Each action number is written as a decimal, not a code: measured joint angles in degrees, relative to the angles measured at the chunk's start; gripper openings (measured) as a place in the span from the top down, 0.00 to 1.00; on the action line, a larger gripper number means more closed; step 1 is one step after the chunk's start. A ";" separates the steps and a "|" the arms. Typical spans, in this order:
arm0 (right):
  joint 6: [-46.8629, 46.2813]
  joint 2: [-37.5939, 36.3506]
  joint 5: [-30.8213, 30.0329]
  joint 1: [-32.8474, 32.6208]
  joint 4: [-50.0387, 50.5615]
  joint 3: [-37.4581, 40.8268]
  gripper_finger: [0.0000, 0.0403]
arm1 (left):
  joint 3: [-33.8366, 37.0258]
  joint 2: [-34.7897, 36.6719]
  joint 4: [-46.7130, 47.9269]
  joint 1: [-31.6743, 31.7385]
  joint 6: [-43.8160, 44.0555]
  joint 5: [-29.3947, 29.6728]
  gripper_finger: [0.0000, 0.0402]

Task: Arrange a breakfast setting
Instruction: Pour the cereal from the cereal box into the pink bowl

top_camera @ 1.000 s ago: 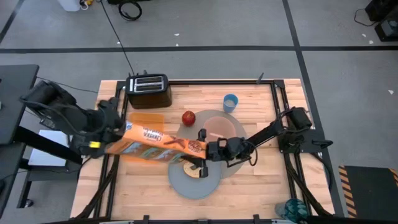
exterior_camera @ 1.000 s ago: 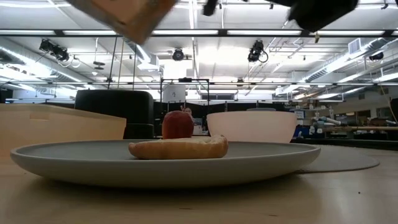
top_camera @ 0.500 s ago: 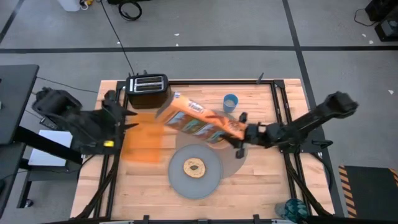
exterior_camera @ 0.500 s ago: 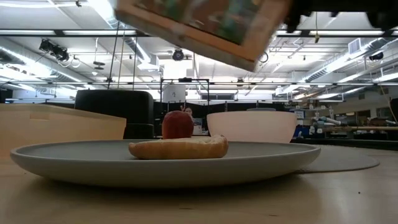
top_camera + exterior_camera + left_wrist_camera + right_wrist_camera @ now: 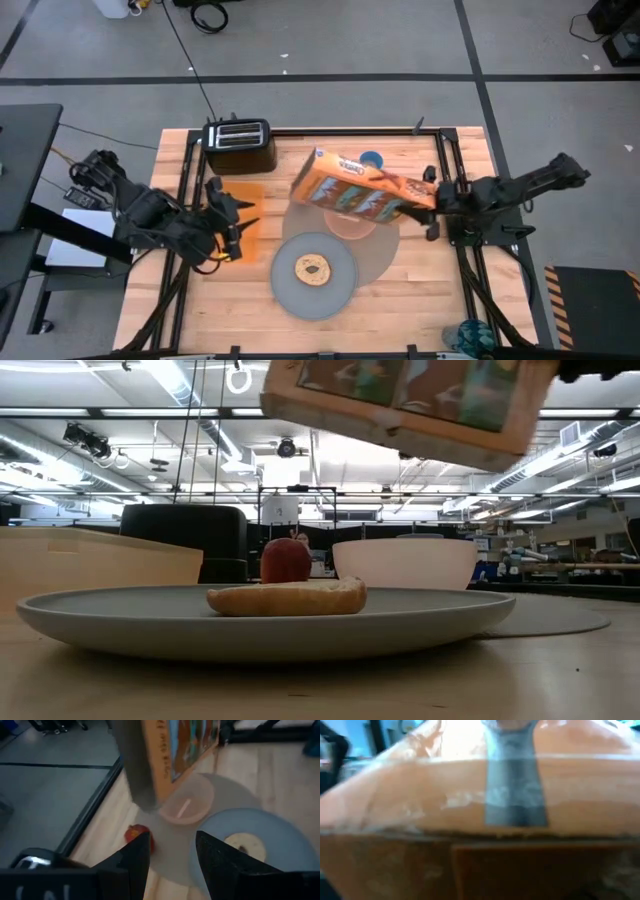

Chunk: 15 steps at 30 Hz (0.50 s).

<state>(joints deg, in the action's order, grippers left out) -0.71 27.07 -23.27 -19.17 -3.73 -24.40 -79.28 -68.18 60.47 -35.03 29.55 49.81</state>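
- Right of centre in the high view: cereal box [image 5: 362, 187] is held aloft by the right gripper [image 5: 437, 196], clamped on the box's right end; box tilted, hanging over the bowl [image 5: 350, 217] and partly hiding the cup [image 5: 372, 158].
- Change over the last second: box was passed from the left arm to the right, then carried from mid-left across to upper right. Handover judged complete.
- Left gripper [image 5: 228, 213] is now at left of frame over the orange bin [image 5: 246, 222], fingers [image 5: 215, 860] spread, nothing held.
- Setting as it lies: mat [image 5: 385, 248] at centre, plate [image 5: 285, 283] overlapping its lower-left edge, bagel [image 5: 312, 268] on the plate, bowl on the mat. Apple [image 5: 135, 833] is hidden under the box from above; seen beside the mat in the left wrist view.
- Toaster [image 5: 239, 145] at upper left, untouched.
- Spoon: not located.
- Next step is likely a pour into the bowl or setting the box down; spill risk if it is tipped off-centre.
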 joint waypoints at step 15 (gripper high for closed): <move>-3.84 -16.45 5.42 -0.22 41.67 -12.48 0.52 | 8.26 -0.07 -14.90 1.89 2.72 6.00 0.59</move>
<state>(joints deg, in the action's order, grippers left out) -4.55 10.62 -17.85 -19.39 37.95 -36.88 -71.02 -68.25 45.56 -33.14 32.27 55.80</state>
